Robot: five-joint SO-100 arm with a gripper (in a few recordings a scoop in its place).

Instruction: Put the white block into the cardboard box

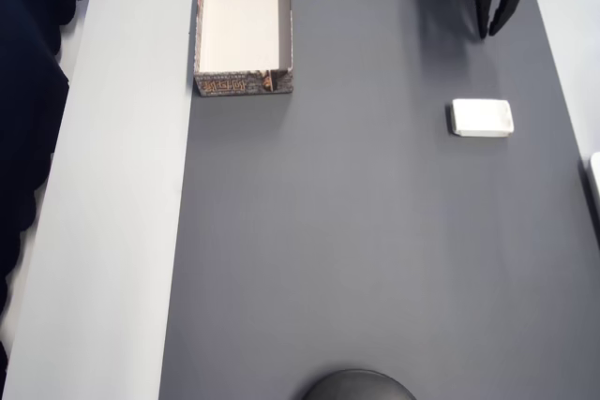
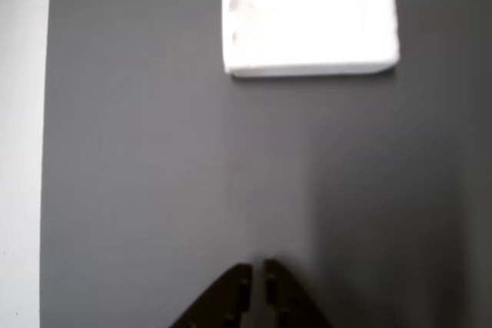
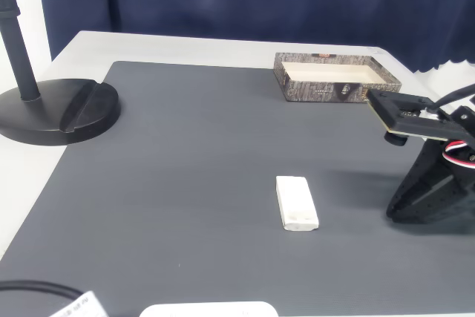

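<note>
Right now the white block [image 1: 482, 117] lies flat on the dark grey mat [image 1: 375, 250], alone, with nothing touching it. Far from the block, at the mat's far edge, sits the cardboard box [image 1: 244, 84], open on top with a cream inside. The black gripper [image 2: 254, 286] hangs just above the mat, near the block but apart from it. Its two fingers are almost together, with only a thin gap, and they hold nothing. A black round stand [image 3: 56, 109] sits well away from the block.
</note>
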